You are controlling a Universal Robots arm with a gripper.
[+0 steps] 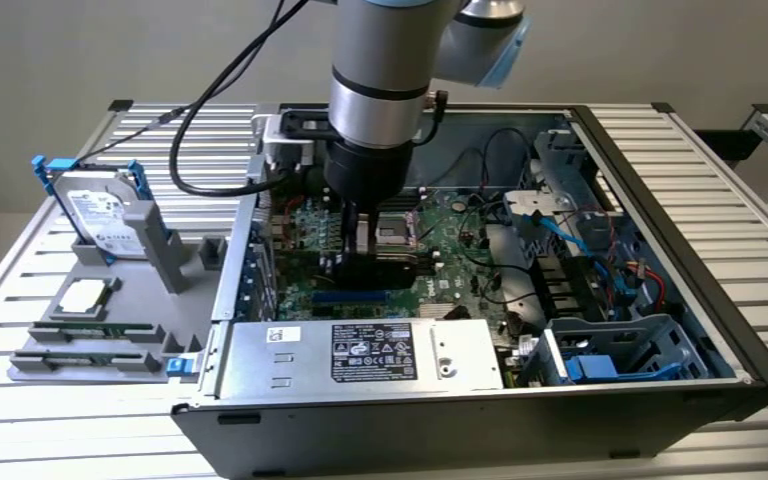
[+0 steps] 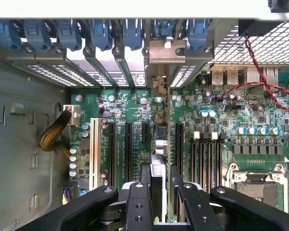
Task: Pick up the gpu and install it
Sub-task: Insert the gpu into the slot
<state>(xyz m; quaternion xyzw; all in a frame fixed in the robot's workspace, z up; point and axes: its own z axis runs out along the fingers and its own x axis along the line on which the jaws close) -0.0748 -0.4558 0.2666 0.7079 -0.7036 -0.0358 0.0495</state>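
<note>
The gpu (image 1: 387,266) stands on edge low over the green motherboard (image 1: 458,255) inside the open computer case (image 1: 711,300), and my gripper (image 1: 365,238) is opening around it from above. In the wrist view the card runs edge-on between my black fingers (image 2: 138,202) as a thin green line (image 2: 169,144). Its silver end bracket (image 2: 166,54) sits against the case's rear wall, in line with the row of slot openings. My gripper (image 2: 159,190) is over the black expansion slots (image 2: 145,132); I cannot tell whether the card's edge is seated in one.
A silver power supply (image 1: 357,352) fills the case's front, with a blue drive cage (image 1: 624,352) beside it. Cables (image 1: 544,225) cross the case's right part. At the exterior view's left, a grey fixture (image 1: 191,270) holds a hard drive in blue rails (image 1: 97,218) and memory sticks (image 1: 91,331).
</note>
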